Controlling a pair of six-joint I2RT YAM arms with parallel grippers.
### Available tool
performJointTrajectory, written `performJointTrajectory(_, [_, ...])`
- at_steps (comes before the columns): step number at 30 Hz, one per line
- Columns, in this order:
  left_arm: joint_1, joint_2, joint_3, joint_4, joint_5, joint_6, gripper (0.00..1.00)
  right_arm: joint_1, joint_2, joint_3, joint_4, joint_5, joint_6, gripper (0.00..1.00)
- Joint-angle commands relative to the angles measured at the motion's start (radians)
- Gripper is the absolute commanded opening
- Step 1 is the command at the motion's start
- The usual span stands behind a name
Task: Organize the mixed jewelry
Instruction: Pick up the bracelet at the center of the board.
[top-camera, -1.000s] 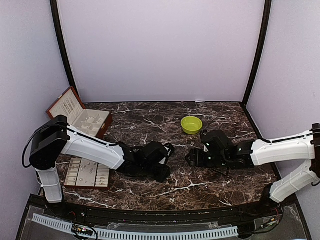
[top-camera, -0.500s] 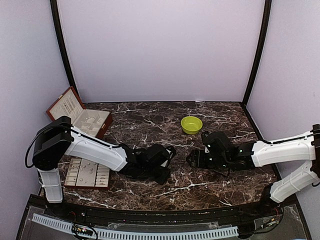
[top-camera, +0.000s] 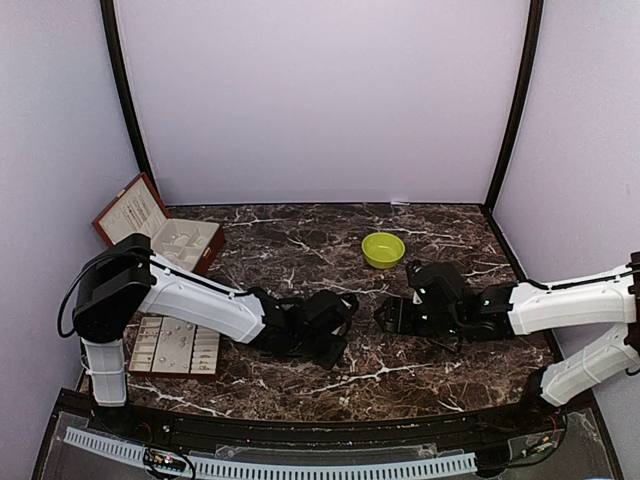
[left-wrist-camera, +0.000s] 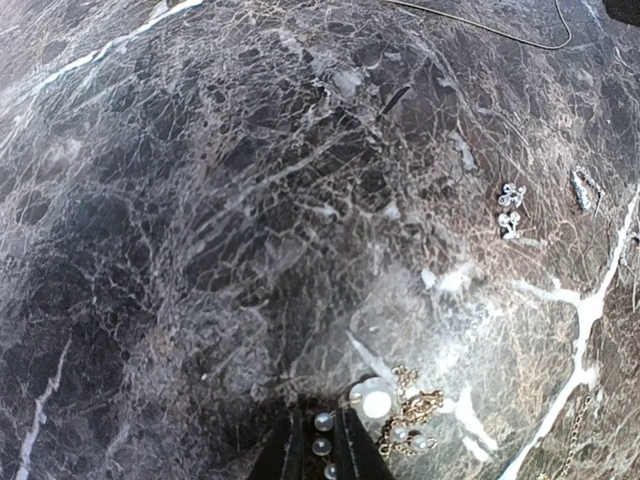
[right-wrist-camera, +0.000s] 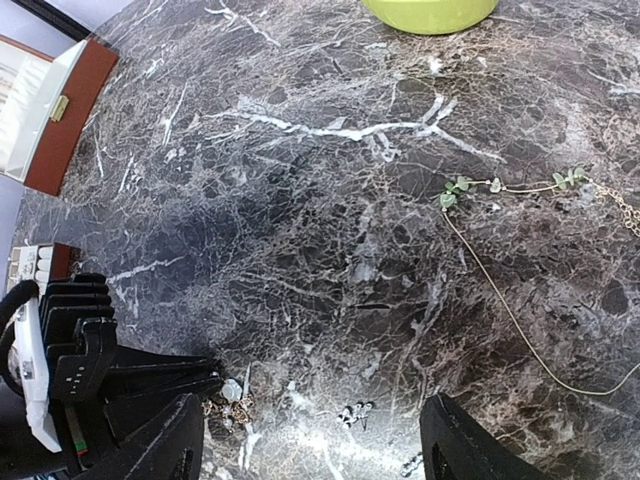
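The mixed jewelry lies loose on the dark marble between the two arms. My left gripper (left-wrist-camera: 320, 432) is low on the table and closing on a short string of pearl beads (left-wrist-camera: 323, 421). Right beside its fingertips lie a pale round piece (left-wrist-camera: 377, 403) and a gold chain tangle (left-wrist-camera: 412, 418). A pair of silvery studs (left-wrist-camera: 510, 211) lies farther off. My right gripper (right-wrist-camera: 325, 450) hovers open, with the studs (right-wrist-camera: 352, 412) on the table between its wide-set fingers. A thin chain with green leaves (right-wrist-camera: 470, 185) trails to the right. In the top view the left gripper (top-camera: 340, 335) and right gripper (top-camera: 385, 318) nearly meet.
A lime-green bowl (top-camera: 383, 249) stands behind the right gripper. An open reddish-brown box (top-camera: 150, 225) sits at the back left, and a cream compartment tray (top-camera: 175, 345) holding small pieces lies at the front left beside the left arm's base.
The left arm has barely moved, but its jaws have narrowed onto the pearl beads. The right arm has barely shifted.
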Motion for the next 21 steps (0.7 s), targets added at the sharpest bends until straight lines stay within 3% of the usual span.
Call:
performJointTrajectory(1, [-0.018, 0.015, 0.004, -0.099, -0.022, 0.004, 0.14, -0.007, -0.029, -0.024, 0.031, 0.025, 0.022, 0.75])
performJointTrajectory(8, [-0.053, 0.017, -0.001, -0.162, -0.098, -0.003, 0.15, -0.007, -0.059, -0.041, 0.027, 0.041, 0.027, 0.76])
performJointTrajectory(21, [-0.054, 0.046, 0.021, -0.099, -0.074, 0.006, 0.14, -0.007, -0.063, -0.039, 0.033, 0.049, 0.030, 0.77])
